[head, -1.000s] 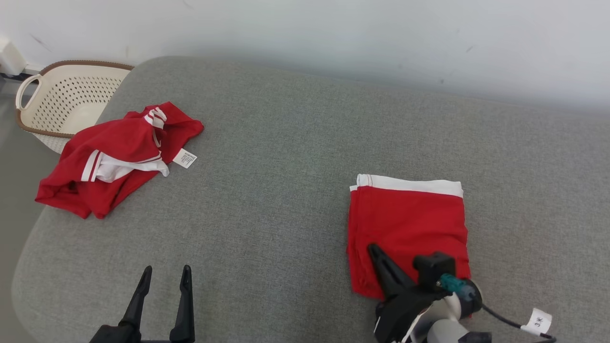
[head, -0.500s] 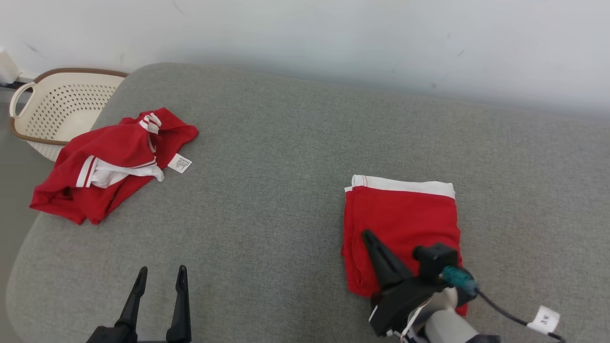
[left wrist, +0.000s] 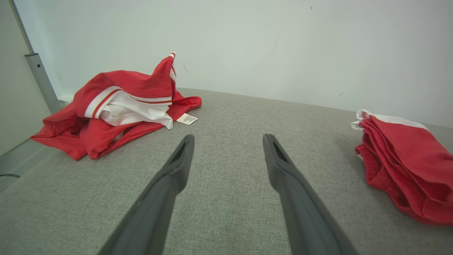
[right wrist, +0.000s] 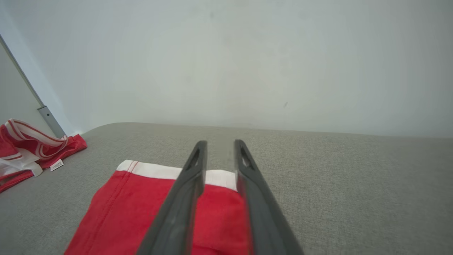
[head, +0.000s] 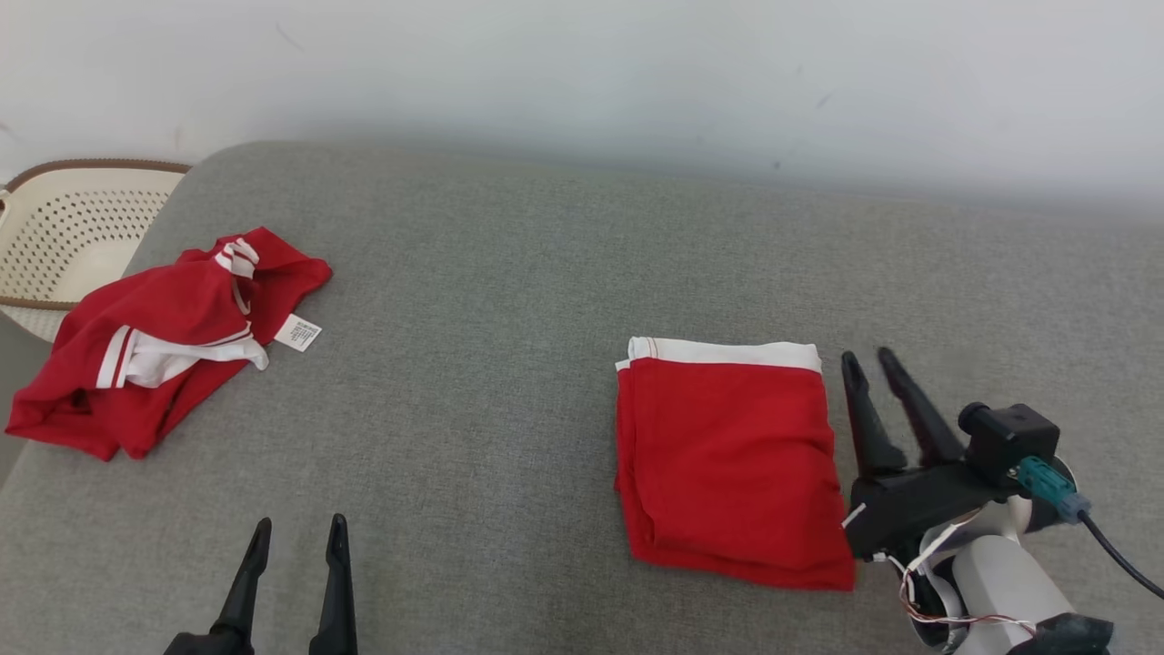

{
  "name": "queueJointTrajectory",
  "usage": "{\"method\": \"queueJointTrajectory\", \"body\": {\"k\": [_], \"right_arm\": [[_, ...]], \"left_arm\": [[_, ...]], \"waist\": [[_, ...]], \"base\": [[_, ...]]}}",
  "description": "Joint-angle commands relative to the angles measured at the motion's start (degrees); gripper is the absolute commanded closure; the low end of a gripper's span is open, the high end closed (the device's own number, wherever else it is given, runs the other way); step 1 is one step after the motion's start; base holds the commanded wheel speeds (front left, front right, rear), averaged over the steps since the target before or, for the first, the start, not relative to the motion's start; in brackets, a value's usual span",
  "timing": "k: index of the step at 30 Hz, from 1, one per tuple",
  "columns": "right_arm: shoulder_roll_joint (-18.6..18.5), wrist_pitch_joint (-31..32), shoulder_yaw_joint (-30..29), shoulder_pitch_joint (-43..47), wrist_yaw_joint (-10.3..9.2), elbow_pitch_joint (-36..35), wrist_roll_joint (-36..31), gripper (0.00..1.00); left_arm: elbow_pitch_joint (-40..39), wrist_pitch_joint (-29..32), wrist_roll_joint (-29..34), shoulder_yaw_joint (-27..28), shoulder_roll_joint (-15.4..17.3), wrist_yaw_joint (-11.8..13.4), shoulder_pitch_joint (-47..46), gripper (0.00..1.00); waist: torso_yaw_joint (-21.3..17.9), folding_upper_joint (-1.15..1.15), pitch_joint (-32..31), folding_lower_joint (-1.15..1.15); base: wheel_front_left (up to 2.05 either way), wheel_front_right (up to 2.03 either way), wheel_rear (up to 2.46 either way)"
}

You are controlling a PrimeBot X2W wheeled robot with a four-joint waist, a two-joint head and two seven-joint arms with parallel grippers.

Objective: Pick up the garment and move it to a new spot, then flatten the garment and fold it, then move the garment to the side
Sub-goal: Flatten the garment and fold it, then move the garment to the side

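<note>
Folded red garment (head: 727,464), centre-right.
Beside it: right gripper (head: 866,354) fingers slightly parted (empty); left gripper (head: 300,521) fingers spread wide, lower left.

Red, white-edged garment (head: 727,464), grey cushion (head: 509,273), cream perforated basket (head: 55,227)

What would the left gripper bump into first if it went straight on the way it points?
Probably bare grey cushion, between the crumpled garment and the folded garment; then the wall, though depth is unclear.
</note>
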Motion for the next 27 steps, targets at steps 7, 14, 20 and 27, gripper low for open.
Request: {"method": "queueJointTrajectory", "body": {"k": [7, 14, 20, 27], "right_arm": [[-1.64, 0.16, 2.59, -0.38, -0.01, 6.47, 6.22, 0.0], [-3.27, 4.07, 8.99, -2.54, -0.01, 10.41, 15.24, 0.0], [-4.79, 8.01, 13.99, -4.53, -0.01, 13.26, 22.01, 0.0], [-5.26, 12.41, 17.55, -6.42, -0.01, 17.27, 27.6, 0.0]], "left_arm": [[-0.73, -0.22, 0.74, -0.15, 0.01, 0.35, 1.25, 0.0], [-0.27, -0.21, 1.18, 0.25, 0.0, -0.28, 0.58, 0.0], [-0.39, -0.22, 1.11, 0.02, 0.0, -0.27, 0.7, 0.0], [-0.16, -0.21, 0.66, -0.29, 0.0, -0.04, 0.78, 0.0]], "waist": [[-1.31, 0.0, -0.45, 0.0], [-1.3, 0.0, -0.66, 0.0], [-0.82, 0.0, -0.78, 0.0], [-0.09, 0.0, -0.73, 0.0]], "base": [[0.0, 0.0, 0.0], [0.0, 0.0, 0.0], [0.0, 0.0, 0.0], [0.0, 0.0, 0.0]]}}
